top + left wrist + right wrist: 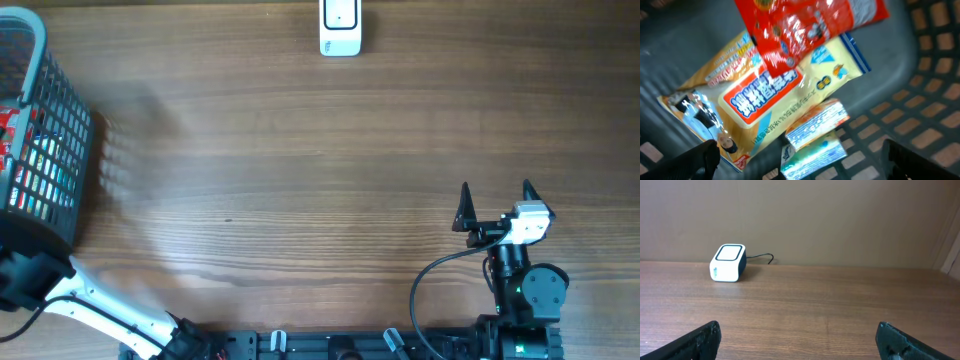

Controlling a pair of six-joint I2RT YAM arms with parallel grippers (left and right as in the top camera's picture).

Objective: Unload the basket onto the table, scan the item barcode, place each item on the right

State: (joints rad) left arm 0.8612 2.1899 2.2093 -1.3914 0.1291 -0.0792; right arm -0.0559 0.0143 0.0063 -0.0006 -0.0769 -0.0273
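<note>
Grey mesh basket [75,130] at the left edge of the worktop [300,180] holds every candidate item. Your left tool [810,160] hangs right over them, spread wide and empty. In the left wrist view the yellow packet [770,95] lies just beyond the fingertips, its long axis slanting across the line between them. The red packet [805,30] overlaps one end, and a small box [815,125] lies against its side. The scanner [340,28] sits at the far edge, about centre, well apart from the basket, with bare worktop between. Your right tool [496,190], also wide and empty, sits near right, far from the items. The basket walls look likely to crowd the lift, so plan to rise straight up.
</note>
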